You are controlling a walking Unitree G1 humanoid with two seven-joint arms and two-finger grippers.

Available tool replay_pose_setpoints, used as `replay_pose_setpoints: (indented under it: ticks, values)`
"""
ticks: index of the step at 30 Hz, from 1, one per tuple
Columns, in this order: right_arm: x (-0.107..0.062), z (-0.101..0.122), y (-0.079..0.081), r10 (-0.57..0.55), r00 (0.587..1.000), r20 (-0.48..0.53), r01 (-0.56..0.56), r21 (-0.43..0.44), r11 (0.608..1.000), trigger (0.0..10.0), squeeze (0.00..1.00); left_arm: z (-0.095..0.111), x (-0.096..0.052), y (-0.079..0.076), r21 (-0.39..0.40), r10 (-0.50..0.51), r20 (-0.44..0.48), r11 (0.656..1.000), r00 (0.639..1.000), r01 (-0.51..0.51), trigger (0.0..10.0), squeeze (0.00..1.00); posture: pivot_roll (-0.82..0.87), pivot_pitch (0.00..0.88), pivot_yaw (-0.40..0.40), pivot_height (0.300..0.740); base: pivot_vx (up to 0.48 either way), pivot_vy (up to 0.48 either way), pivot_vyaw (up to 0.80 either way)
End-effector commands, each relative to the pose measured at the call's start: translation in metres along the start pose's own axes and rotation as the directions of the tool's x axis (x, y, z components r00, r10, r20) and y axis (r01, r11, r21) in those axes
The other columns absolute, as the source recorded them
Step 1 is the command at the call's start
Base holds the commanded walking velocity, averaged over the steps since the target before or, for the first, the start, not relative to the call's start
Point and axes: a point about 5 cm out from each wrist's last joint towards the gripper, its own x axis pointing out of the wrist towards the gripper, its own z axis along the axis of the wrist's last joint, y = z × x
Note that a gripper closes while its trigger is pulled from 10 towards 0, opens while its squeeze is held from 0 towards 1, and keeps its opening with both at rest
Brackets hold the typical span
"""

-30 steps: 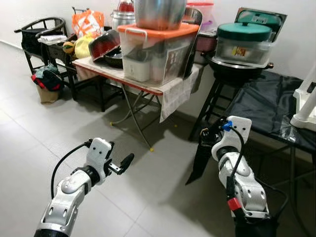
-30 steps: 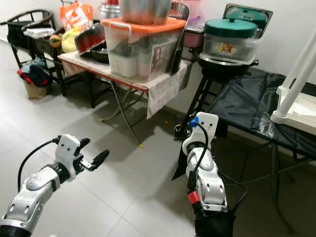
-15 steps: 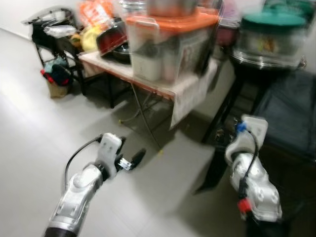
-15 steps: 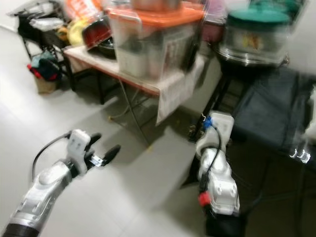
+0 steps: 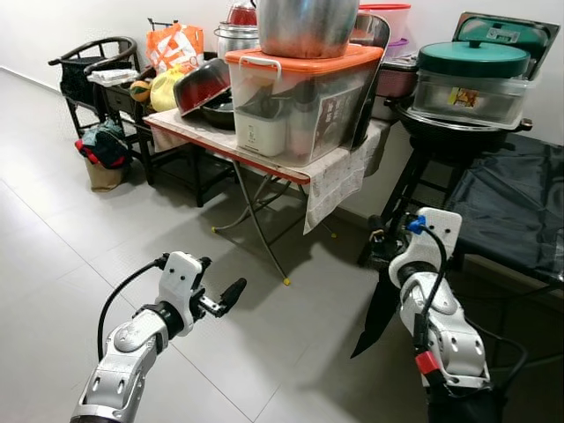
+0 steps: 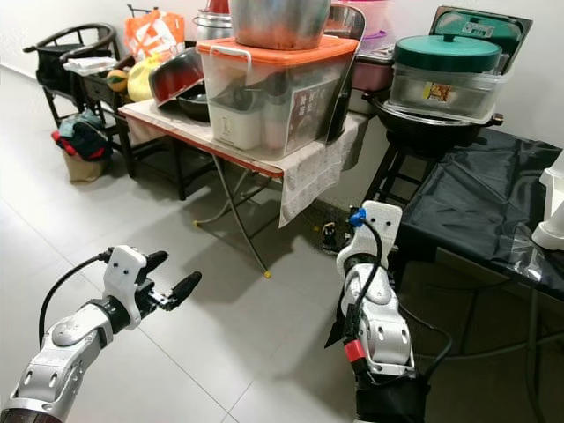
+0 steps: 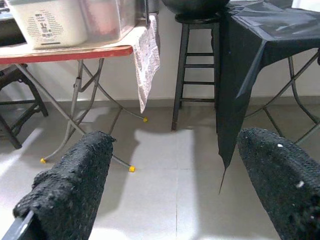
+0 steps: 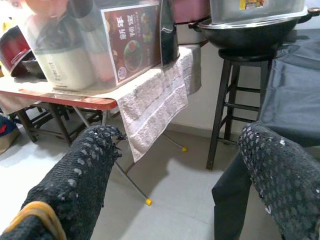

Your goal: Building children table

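My left gripper (image 5: 220,280) is held out low over the grey tile floor, open, with nothing between its black fingers (image 7: 70,185). My right gripper (image 8: 185,170) is raised in front of the black-draped table (image 5: 502,203); it is open too and empty. Its white housing mostly hides the fingers in the eye views. A white plastic part (image 6: 551,207) rests on the black cover at the far right edge.
A folding table (image 5: 231,141) ahead carries a clear box with an orange lid (image 5: 304,97), a steel pot and pans. A wok under a green-lidded container (image 5: 471,75) sits on a dark stool. A chair (image 5: 88,75) with bags stands at far left. Open floor lies ahead.
The camera swung and blurred, then settled a little closer and to the left. Both arms hold the same pose, both grippers open as before.
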Motion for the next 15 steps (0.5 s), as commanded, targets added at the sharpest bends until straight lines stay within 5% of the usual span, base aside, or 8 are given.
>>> replay_pose_setpoints:
  ticks: [1, 15]
  values:
    - [-0.0007, -0.0031, -0.0021, -0.016, 1.000, -0.022, 0.016, 0.010, 1.000, 10.0, 0.00, -0.0006, -0.0007, -0.0015, -0.002, -0.014, -0.004, 1.000, 1.000, 0.014, 10.0, 0.00, 0.07, 0.000, -0.066, 0.740, 0.000, 0.000, 0.00]
    - [0.0011, -0.0042, -0.0011, -0.018, 0.999, -0.043, 0.019, 0.024, 1.000, 10.0, 0.00, -0.0029, -0.0019, -0.0017, 0.004, -0.029, -0.021, 1.000, 0.999, 0.029, 10.0, 0.00, 0.08, 0.000, -0.066, 0.740, 0.000, 0.055, -0.40]
